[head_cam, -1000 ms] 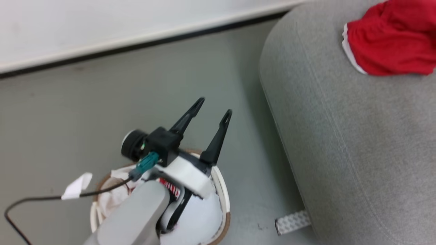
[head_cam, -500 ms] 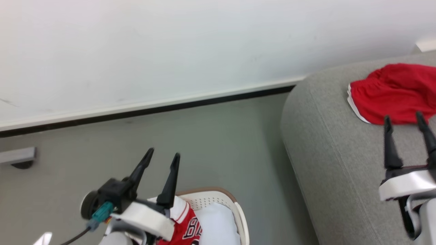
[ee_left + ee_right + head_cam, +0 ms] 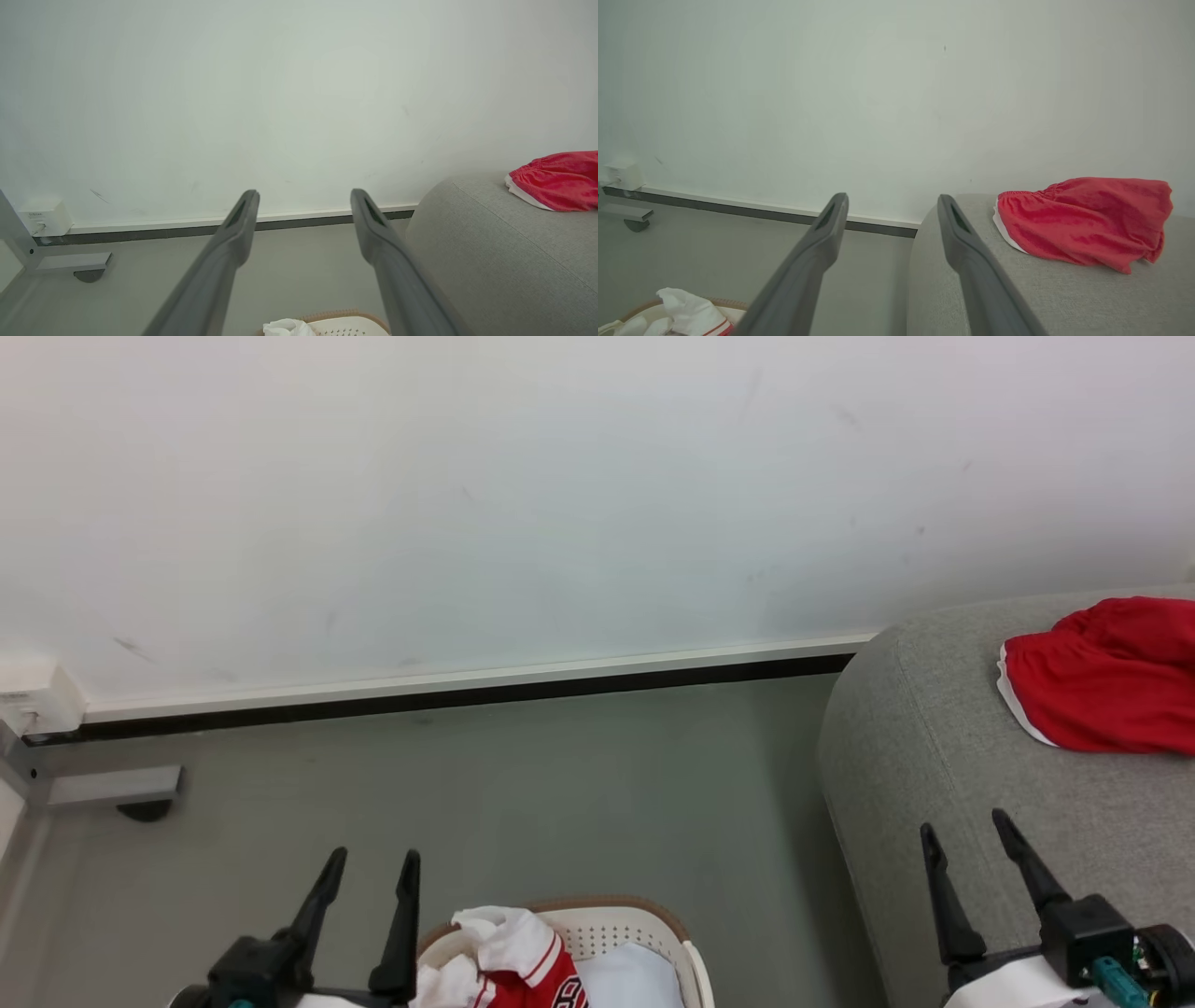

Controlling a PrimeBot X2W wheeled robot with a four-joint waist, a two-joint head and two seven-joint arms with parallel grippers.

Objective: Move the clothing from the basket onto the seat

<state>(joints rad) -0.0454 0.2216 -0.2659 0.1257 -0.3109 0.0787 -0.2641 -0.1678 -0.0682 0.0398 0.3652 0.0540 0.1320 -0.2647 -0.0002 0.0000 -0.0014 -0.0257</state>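
In the basket (image 3: 644,917), crumpled red-and-white jersey (image 3: 527,963), red shorts (image 3: 1111,681) on seat (image 3: 934,756), left tool (image 3: 376,854), right tool (image 3: 962,821) spread

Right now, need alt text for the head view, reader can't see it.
One red garment lies on the grey seat at right, while a red-and-white garment sits in the white basket at the bottom edge. The left claw and right claw point up from the lower corners, both open and empty; grey floor and a white wall lie behind.
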